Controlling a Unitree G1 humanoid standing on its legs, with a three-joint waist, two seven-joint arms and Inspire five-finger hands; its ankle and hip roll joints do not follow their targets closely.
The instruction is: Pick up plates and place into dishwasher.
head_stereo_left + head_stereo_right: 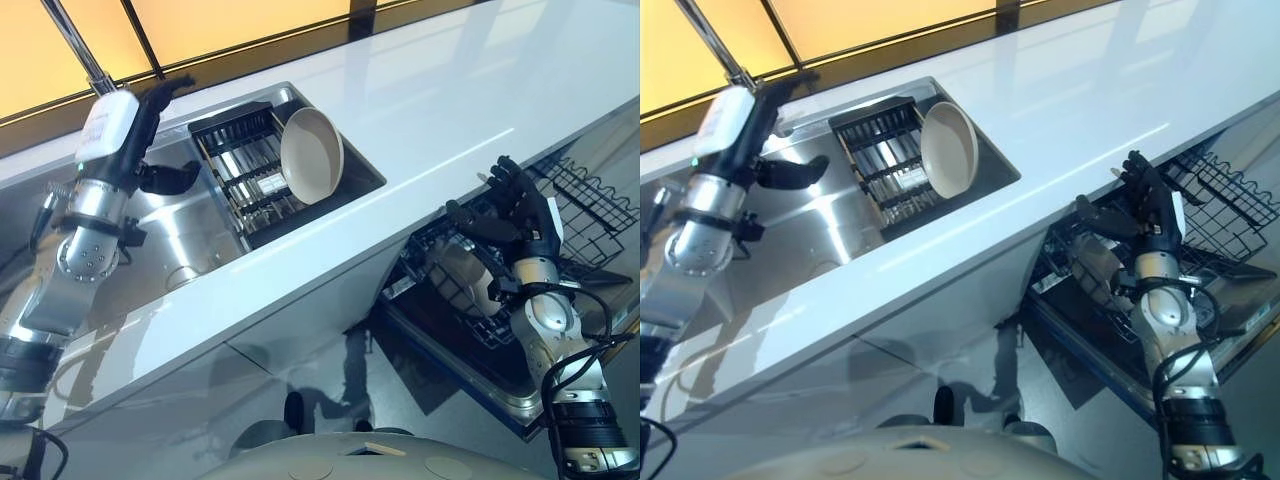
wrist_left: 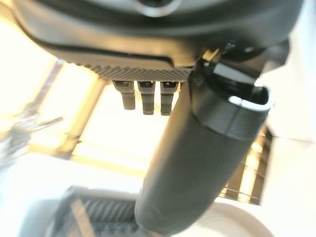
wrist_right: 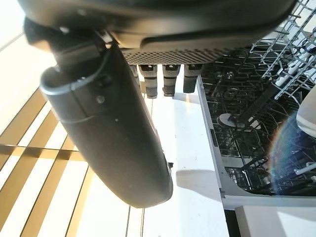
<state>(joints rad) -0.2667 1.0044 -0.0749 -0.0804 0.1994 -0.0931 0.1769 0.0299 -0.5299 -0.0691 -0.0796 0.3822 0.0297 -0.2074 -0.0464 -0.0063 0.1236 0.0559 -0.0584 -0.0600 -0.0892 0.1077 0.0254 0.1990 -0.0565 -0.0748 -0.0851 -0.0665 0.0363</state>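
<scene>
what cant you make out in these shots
- Dish rack in the sink: the upright plate hides the part behind it, eye views.
- Dishwasher rack: right robot hand covers part of its contents; the pale item under the hand is unclear.
- Left robot hand: nothing held; the sink below is blurred in the left wrist view.

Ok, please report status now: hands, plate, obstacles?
Left hand open above sink. Right hand open over dishwasher rack. Plate leaning in sink rack, unobstructed.

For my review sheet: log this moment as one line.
plate: on edge in sink rack | left hand: open | right hand: open, over dishwasher rack
</scene>
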